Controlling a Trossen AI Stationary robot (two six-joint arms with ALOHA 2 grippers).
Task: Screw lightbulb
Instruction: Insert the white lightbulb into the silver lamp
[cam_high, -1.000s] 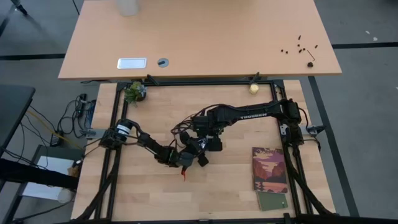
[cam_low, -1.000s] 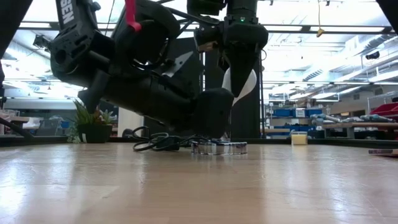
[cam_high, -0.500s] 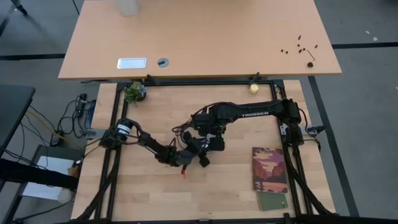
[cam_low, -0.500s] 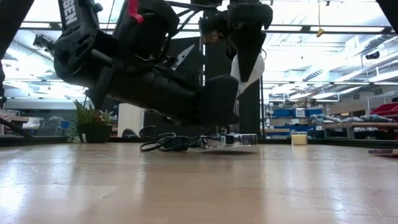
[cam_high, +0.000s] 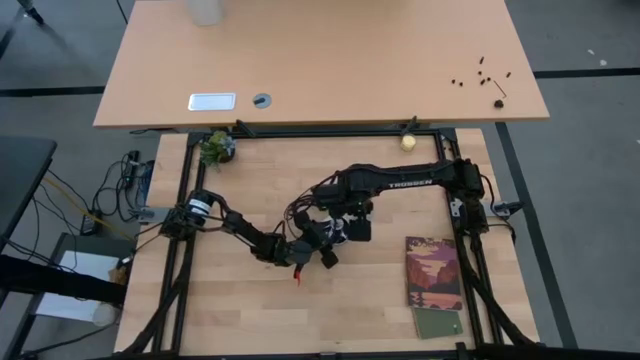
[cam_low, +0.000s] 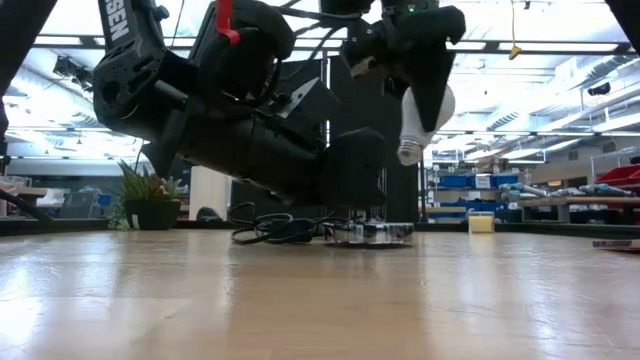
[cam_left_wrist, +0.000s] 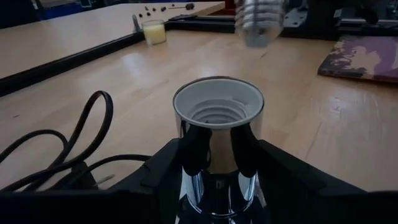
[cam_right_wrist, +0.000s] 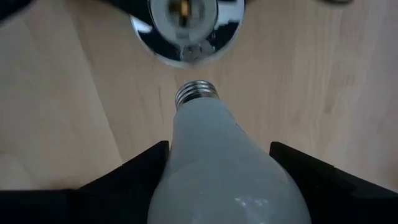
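The silver socket (cam_left_wrist: 217, 121) sits open and empty on the wooden table (cam_high: 230, 310), pinched at its sides by the left gripper (cam_left_wrist: 217, 162). The lightbulb (cam_right_wrist: 224, 168), screw base down, hangs just above and right of it, clamped in the right gripper (cam_right_wrist: 224, 180). Black cord (cam_left_wrist: 56, 149) coils left; a booklet (cam_high: 433, 271) lies well right
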